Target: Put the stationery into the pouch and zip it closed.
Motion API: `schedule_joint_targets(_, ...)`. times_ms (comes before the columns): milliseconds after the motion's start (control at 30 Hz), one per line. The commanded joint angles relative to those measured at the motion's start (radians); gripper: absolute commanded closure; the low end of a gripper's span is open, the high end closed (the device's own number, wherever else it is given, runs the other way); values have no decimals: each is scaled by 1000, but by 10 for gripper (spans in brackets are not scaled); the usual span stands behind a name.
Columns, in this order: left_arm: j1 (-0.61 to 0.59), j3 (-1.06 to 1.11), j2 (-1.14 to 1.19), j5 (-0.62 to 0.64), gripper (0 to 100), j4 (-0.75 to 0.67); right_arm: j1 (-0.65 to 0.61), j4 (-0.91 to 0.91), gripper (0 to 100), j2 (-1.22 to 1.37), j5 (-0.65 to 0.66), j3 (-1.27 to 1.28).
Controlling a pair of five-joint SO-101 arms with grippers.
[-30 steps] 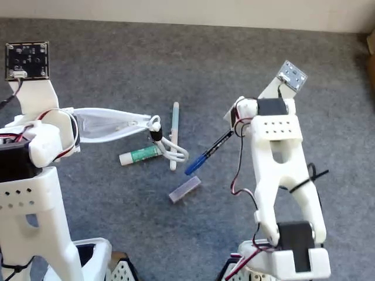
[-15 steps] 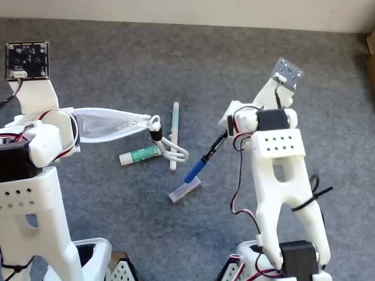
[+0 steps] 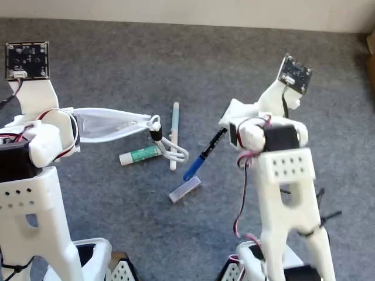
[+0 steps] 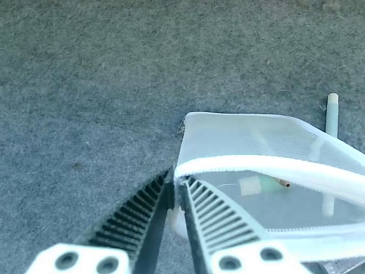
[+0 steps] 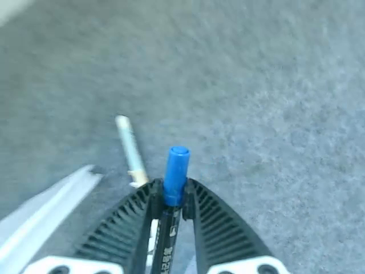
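Grey felt covers the counter (image 3: 117,64). The left jaws are pinched tight on the rim of the white mesh pouch (image 3: 108,126), probably to hold its mouth open for loading. The right jaws clamp a blue pen (image 3: 202,157), its blue end angled down and well apart from the pouch. A glue stick (image 3: 139,155), a pale pen (image 3: 174,132) and a clear block (image 3: 185,189) lie between the arms, not yet packed.
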Motion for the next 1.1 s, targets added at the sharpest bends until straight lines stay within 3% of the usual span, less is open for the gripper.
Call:
schedule_joint_targets(0,-8,41,30,12,994,-6,-42,4,995,-176,15,-18)
schedule_joint_targets(333,-13,39,30,12,994,-6,-162,-10,995,-401,15,-19)
schedule_joint_targets(700,-8,39,30,14,994,-28,-323,-297,995,-513,15,-18)
schedule_joint_targets(933,-8,36,30,14,994,-28,-432,-450,995,-512,239,-18)
schedule_joint_targets(1067,-7,33,30,14,994,-34,-476,-533,995,-512,305,-18)
